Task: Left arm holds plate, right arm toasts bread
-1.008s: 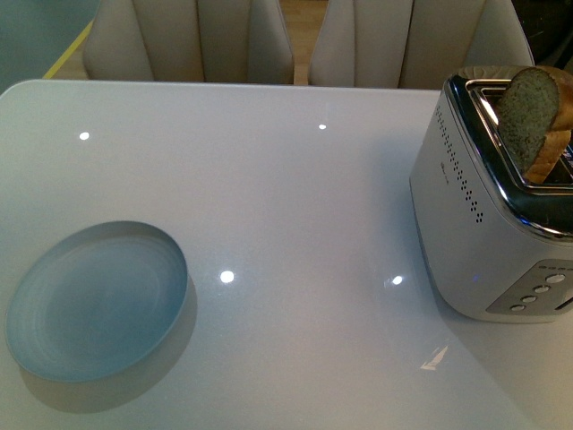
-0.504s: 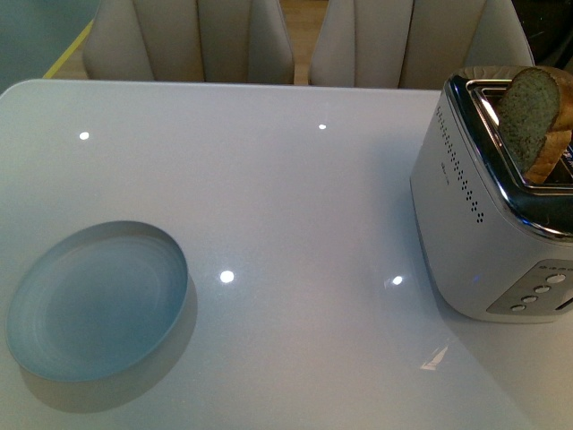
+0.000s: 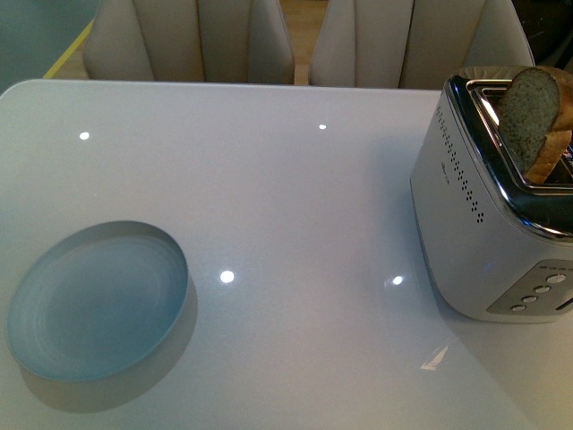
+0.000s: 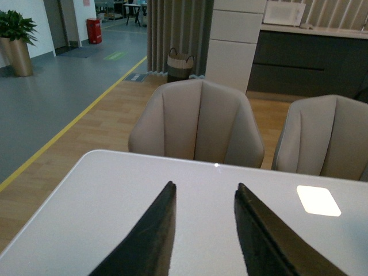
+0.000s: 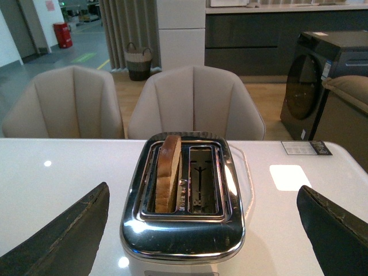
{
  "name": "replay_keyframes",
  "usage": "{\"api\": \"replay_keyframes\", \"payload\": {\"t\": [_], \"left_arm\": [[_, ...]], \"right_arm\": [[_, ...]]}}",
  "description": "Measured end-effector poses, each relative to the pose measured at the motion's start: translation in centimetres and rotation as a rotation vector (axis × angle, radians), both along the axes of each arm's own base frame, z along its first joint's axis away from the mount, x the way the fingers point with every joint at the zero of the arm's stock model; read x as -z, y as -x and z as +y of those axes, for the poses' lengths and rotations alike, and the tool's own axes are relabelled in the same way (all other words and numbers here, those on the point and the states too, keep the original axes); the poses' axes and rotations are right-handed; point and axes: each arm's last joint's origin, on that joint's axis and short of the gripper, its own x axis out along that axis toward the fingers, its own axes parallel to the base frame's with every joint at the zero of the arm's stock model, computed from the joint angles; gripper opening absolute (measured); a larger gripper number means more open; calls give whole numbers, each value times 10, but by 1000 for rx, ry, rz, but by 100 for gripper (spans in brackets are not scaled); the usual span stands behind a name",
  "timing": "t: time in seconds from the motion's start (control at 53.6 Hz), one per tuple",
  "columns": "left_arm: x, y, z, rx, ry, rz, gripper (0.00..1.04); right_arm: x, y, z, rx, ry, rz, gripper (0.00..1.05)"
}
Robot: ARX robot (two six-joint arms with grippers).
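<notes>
The pale blue-grey plate (image 3: 97,300) lies on the white table (image 3: 286,179) at the front left, empty. The bread slice (image 3: 530,121) stands upright in one slot of the silver toaster (image 3: 488,224) at the right, its top sticking out. In the right wrist view the bread (image 5: 168,172) sits in one slot and the other slot is empty. My right gripper (image 5: 207,201) is open wide, its jaws on either side of the toaster, not touching it. My left gripper (image 4: 204,192) is open and empty above bare table. Neither arm shows in the front view.
Two beige chairs (image 3: 295,40) stand behind the table's far edge. The toaster's buttons (image 3: 537,291) face the front. The table's far left corner (image 3: 18,90) is rounded. A white label card (image 5: 305,148) lies on the table beyond the toaster.
</notes>
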Motion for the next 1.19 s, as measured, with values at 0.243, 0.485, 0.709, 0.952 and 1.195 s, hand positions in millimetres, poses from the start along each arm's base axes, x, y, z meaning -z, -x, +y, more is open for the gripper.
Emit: {"api": "replay_keyframes", "payload": {"t": [0.243,0.485,0.709,0.952,1.195], "left_arm": [[7,22,15,0,-25,0,3],[20,38,16,0,-27,4,3],[15,49,16,-1,-29,-12,3],[13,60,16,-1,-29,-22,3],[12,67,16,-1,-29,-24,3]], "right_arm": [[0,0,0,0,0,0,96],[0,0,0,0,0,0,96],[0,0,0,0,0,0,96],[0,0,0,0,0,0,96],[0,0,0,0,0,0,96]]}}
